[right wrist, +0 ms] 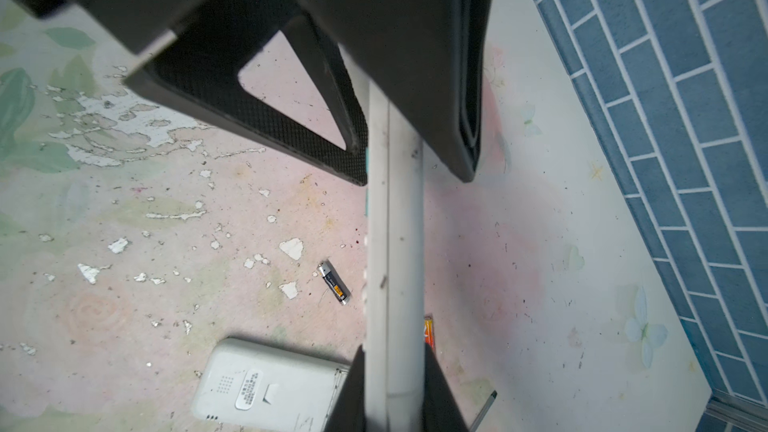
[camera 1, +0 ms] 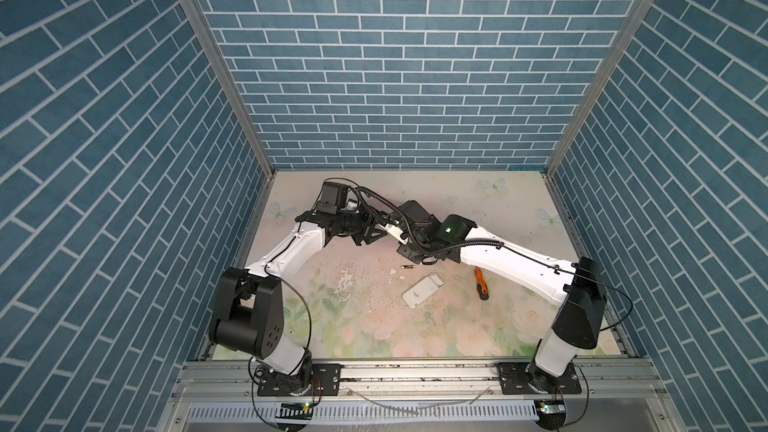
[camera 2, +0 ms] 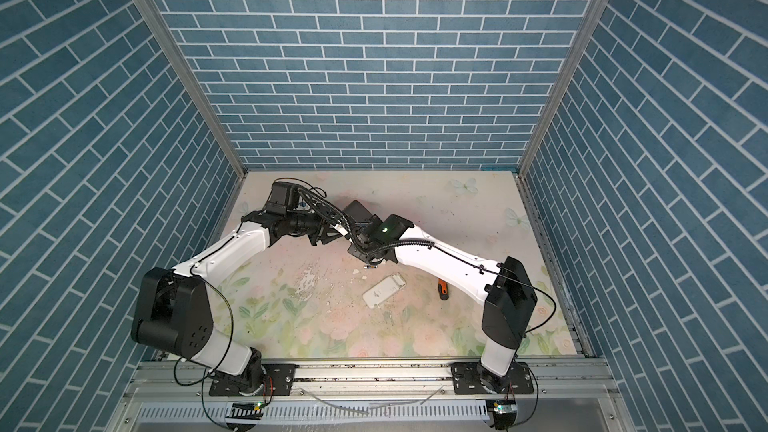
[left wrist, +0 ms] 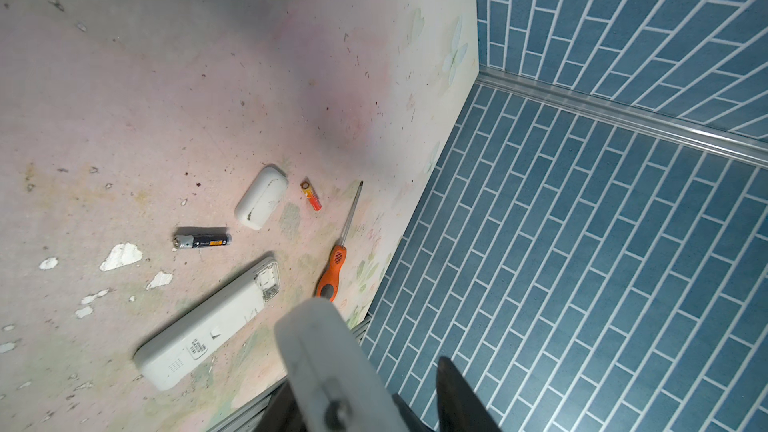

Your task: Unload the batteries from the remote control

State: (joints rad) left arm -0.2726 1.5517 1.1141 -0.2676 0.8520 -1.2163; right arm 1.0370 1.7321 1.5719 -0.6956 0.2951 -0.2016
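Peeling floral tabletop (camera 1: 457, 201), battery (camera 1: 406, 267), blue brick walls (camera 1: 395, 56)

Top views look down from high; both wrist views, apparently low, share the black battery (left wrist: 202, 241).

An orange-handled screwdriver (left wrist: 336, 261) lies near a white cover (left wrist: 261, 198) on the floral tabletop (left wrist: 166, 97).
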